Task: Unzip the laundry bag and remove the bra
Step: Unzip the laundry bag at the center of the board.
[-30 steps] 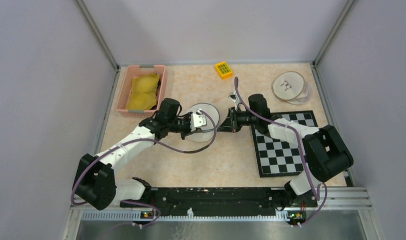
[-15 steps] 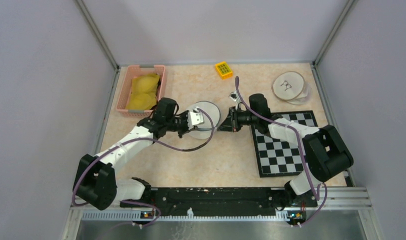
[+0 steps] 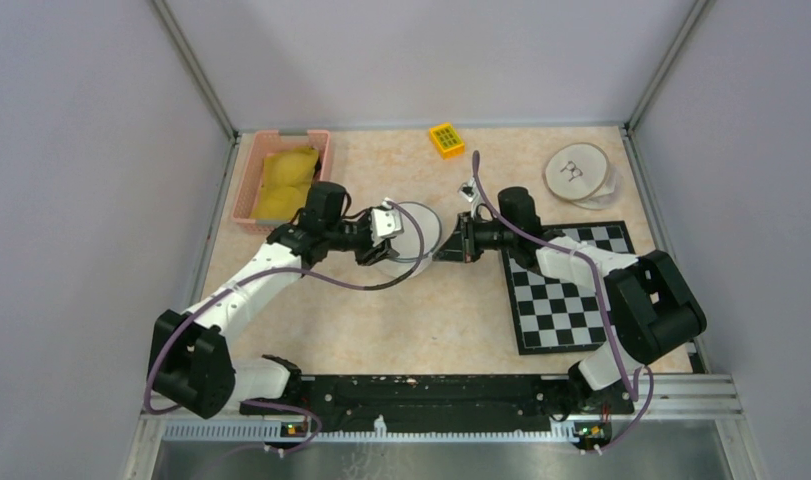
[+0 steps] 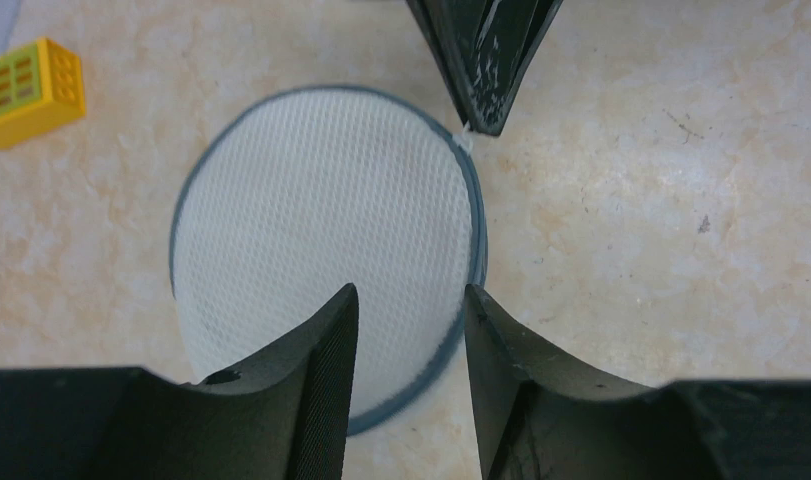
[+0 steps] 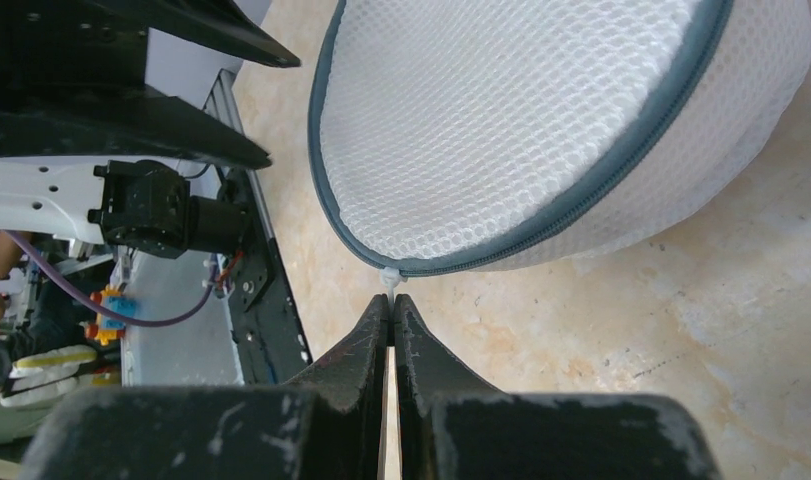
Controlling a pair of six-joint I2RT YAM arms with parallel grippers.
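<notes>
The laundry bag (image 3: 413, 230) is a round white mesh pouch with a grey zipper, standing puffed up mid-table; it also shows in the wrist views (image 4: 321, 220) (image 5: 521, 120). My left gripper (image 3: 378, 240) (image 4: 409, 292) hovers open over the bag's near rim, nothing between its fingers. From the bag's right side my right gripper (image 3: 444, 249) (image 5: 392, 298) is shut on the small white zipper pull (image 5: 389, 277) (image 4: 465, 141). The zipper looks closed where it shows. The bra is hidden from view.
A pink basket (image 3: 243, 190) holding yellow padded cloth sits at the far left. A yellow block (image 3: 445, 139) (image 4: 31, 90) lies at the back, round white discs (image 3: 578, 172) at the far right, a checkerboard (image 3: 561, 300) under the right arm.
My left gripper has gone from shut to open and risen a little, still over the bag. The right gripper has stayed shut at the zipper pull.
</notes>
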